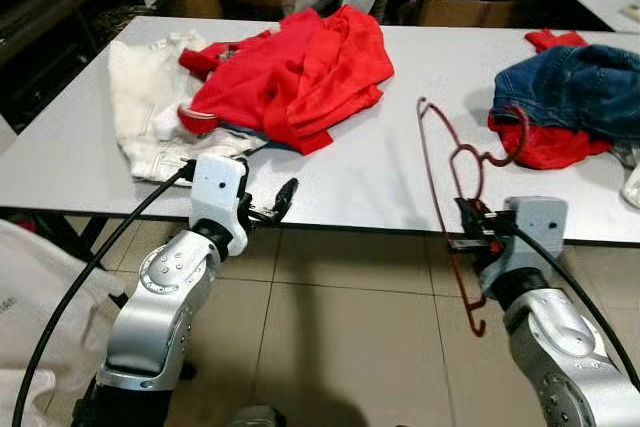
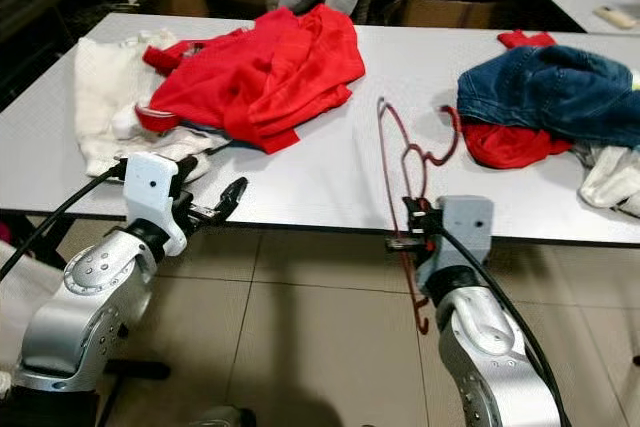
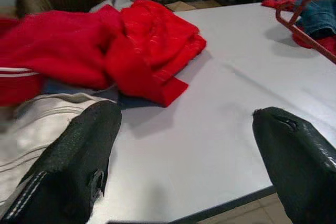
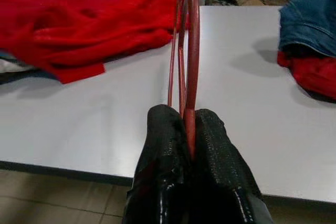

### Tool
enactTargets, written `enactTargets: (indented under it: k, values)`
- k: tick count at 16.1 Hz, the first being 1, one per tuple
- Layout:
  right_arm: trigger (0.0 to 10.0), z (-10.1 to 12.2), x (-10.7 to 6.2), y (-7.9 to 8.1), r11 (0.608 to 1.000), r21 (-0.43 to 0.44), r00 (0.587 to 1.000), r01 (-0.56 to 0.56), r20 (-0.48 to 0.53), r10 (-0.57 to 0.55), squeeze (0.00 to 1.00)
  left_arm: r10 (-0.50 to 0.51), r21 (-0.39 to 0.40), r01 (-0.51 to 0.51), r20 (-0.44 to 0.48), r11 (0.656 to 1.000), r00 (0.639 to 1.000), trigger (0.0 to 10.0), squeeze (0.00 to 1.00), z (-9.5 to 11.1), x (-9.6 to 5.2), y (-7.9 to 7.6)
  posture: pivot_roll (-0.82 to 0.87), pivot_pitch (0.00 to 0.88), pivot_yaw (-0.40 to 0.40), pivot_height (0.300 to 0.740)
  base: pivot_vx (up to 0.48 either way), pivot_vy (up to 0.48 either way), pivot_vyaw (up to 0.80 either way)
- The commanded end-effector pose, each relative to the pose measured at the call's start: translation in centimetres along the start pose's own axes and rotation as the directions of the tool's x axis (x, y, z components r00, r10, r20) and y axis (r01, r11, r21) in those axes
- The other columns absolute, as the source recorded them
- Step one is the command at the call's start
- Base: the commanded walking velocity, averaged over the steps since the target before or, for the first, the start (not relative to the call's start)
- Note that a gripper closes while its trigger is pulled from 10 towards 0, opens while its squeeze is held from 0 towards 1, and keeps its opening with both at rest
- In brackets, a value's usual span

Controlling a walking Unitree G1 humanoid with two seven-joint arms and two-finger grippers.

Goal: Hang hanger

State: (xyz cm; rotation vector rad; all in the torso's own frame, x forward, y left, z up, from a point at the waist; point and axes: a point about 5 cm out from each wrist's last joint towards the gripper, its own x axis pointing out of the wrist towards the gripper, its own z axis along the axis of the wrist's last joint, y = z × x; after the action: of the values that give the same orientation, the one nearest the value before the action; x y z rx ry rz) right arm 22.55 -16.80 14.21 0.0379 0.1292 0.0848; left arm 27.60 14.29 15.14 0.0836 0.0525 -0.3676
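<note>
One red hanger (image 1: 452,209) is pinched upright between the closed fingers of the right gripper (image 1: 478,229) at the near edge of the white table (image 1: 370,177), its hook toward a blue denim heap (image 1: 575,87). Left gripper (image 1: 280,202) is held wide apart, empty, near the red garment (image 1: 295,72) and white cloth (image 1: 145,97). No legible writing is seen. The hanger's lower end below the table edge is shown by the eye views.

A white garment (image 1: 632,185) at the tabletop's (image 1: 380,167) right edge is cut off by the frame. Red cloth (image 1: 545,145) lies partly hidden beneath blue jeans (image 1: 575,87).
</note>
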Motion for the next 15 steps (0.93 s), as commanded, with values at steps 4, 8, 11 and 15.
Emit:
enactTargets:
  k: [4, 8, 11, 15]
  values:
    - [10.0, 0.0, 0.4, 0.4, 1.0, 0.0, 1.0, -0.025, 0.017, 0.025, 0.0, 0.048, -0.031, -0.047, 0.029, 0.998, 0.998, 10.0, 1.0, 0.1, -0.3, 1.3, 0.07, 0.009, 0.015, 0.74, 0.219, 0.0, 0.0]
    - [10.0, 0.1, 0.6, 0.6, 0.999, -0.002, 0.999, -0.04, 0.024, 0.04, 0.0, 0.057, -0.016, -0.057, 0.032, 0.998, 0.998, 10.0, 1.0, 0.3, 0.1, 1.5, 0.07, 0.021, 0.026, 0.74, 0.312, 0.0, 0.0]
    - [10.0, 0.1, 0.8, 0.5, 0.999, 0.003, 0.998, -0.041, 0.037, 0.04, 0.0, 0.061, -0.012, -0.061, 0.037, 0.998, 0.997, 10.0, 1.0, 0.4, 0.4, 1.8, 0.07, 0.019, 0.023, 0.74, 0.315, 0.0, 0.0]
    - [10.0, -0.1, 1.1, 0.9, 0.995, -0.057, 0.997, -0.078, 0.01, 0.078, 0.0, 0.066, -0.005, -0.066, 0.038, 0.998, 0.997, 10.0, 1.0, 0.3, 0.5, 2.0, 0.07, 0.015, 0.015, 0.74, 0.316, 0.0, 0.32]
